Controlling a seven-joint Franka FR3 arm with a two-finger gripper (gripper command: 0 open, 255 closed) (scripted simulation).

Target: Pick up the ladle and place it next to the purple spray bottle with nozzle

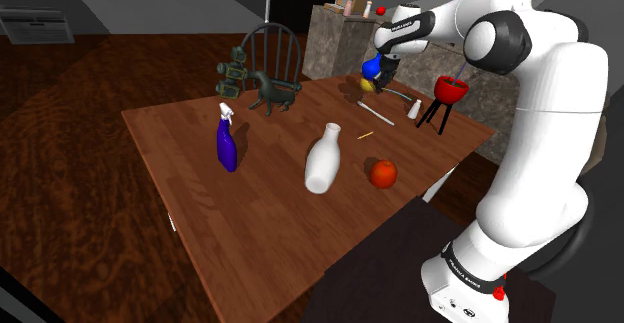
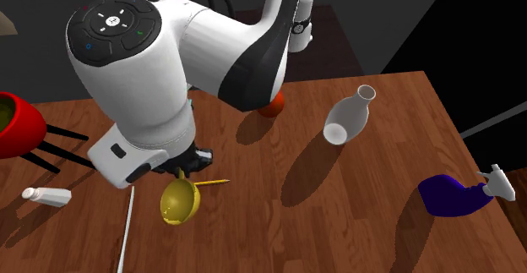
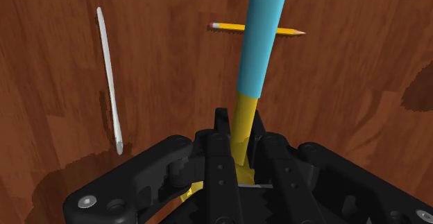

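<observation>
Kinda dim overall: floor (image 1: 90, 171) nearly lost in the dark, wooden table (image 1: 250, 231) a good bit brighter. Light from above and a little off to one side, going by the shadows. Soft-edged dark patches on the wood right beside the gripper (image 3: 239, 167), more of the same next to the white vase (image 2: 348, 115) and purple spray bottle (image 2: 452, 195) farther out from it. Mild sheen on the white arm (image 2: 143, 85). Flat pure black area (image 2: 498, 43) well beyond the gripper, past the table's edge.
</observation>
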